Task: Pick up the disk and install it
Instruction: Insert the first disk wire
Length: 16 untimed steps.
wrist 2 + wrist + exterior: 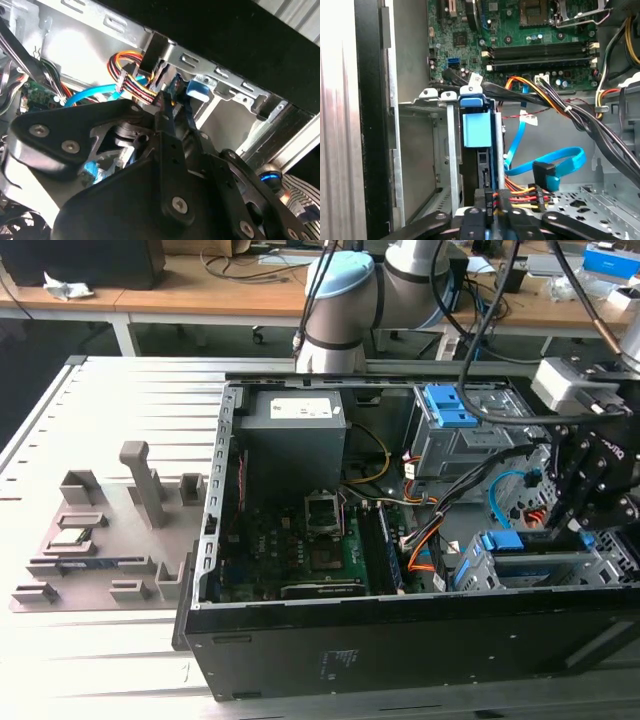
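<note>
Showing gripper (590,502) low in the open PC case (400,660), at the exterior view's right, over the drive cage (520,570). Disk (476,129) stands edge-on in that cage w/ blue carrier up; fingers pinch it. Risk: cables (535,192) close by may snag, or a tilted disk jams.

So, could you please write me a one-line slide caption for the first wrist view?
Wrist camera over the gripper, looking down at the disk seated on edge in its metal bay, motherboard beyond.
</note>
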Available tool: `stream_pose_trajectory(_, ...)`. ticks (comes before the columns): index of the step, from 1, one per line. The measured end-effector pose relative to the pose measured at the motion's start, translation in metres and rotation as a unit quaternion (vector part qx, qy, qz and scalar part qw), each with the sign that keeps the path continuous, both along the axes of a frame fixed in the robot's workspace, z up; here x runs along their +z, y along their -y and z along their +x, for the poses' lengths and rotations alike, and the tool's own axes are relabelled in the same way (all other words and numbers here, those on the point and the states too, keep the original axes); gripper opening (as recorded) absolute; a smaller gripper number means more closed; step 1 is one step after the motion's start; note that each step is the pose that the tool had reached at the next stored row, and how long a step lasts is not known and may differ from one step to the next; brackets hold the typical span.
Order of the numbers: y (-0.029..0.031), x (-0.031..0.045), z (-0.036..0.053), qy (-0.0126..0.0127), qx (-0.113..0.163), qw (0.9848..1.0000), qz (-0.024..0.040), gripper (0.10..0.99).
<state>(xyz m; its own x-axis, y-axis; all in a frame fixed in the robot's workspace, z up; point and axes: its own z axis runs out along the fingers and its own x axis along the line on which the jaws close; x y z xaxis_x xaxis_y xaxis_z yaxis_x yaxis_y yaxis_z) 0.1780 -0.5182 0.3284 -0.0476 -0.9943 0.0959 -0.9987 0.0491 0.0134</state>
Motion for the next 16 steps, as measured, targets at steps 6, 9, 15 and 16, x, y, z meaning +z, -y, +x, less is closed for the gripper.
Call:
stream_pose_trajectory(6,-0.0009,0.0218,-0.0001,0.0001,0.000,1.0000,-0.0008,0.239)
stream_pose_trajectory(9,-0.0033,0.0367,0.0000,0.0001,0.000,1.0000,-0.0010,0.224)
stream_pose_trajectory(15,-0.0092,0.0693,0.0000,0.0001,0.000,1.0000,-0.0010,0.106)
stream_pose_trajectory(16,-0.0094,0.0734,0.0000,0.0001,0.000,1.0000,-0.0010,0.106)
